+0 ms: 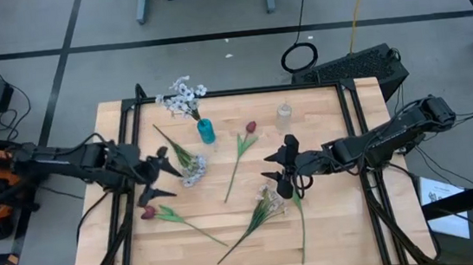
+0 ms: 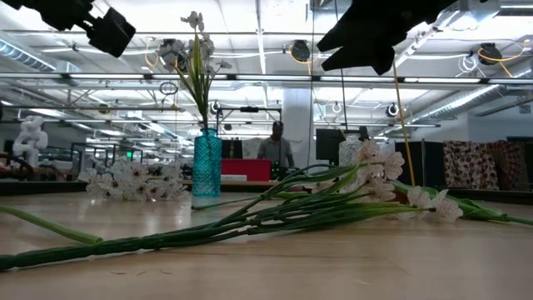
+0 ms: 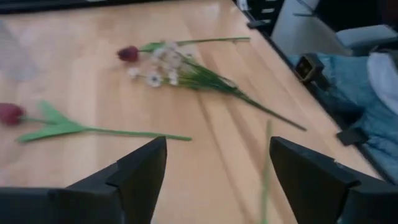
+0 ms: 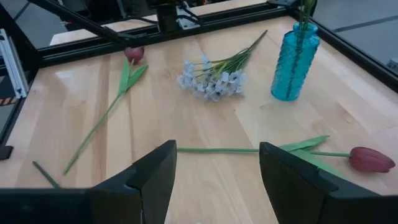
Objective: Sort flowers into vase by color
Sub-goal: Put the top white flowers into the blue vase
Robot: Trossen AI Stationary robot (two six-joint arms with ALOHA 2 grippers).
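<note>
- High view: left arm reaches in level from the left side, its left end effector [image 1: 161, 176] spread open above the bench [image 1: 332, 219] beside a white spray [image 1: 193, 170]. Right arm stretches in from the right, its right end effector [image 1: 280, 168] open, holding nothing, above another white spray [image 1: 269, 204]. A third white spray [image 1: 183, 95] stands in the blue vase [image 1: 207, 132]; a clear vase [image 1: 284, 113] stands near the far edge. Red tulips lie at centre [image 1: 251, 128] and front left [image 1: 148, 213].
- Low view: both end effectors hang high off the bench; a person [image 2: 274, 148] shows in the room beyond.
- Left wrist view: open fingers [image 3: 143, 171] frame a tulip and the white spray on bare wood.
- Right wrist view: parted fingers [image 4: 155, 174] hover over a tulip stem; blue vase and loose spray lie beyond.
</note>
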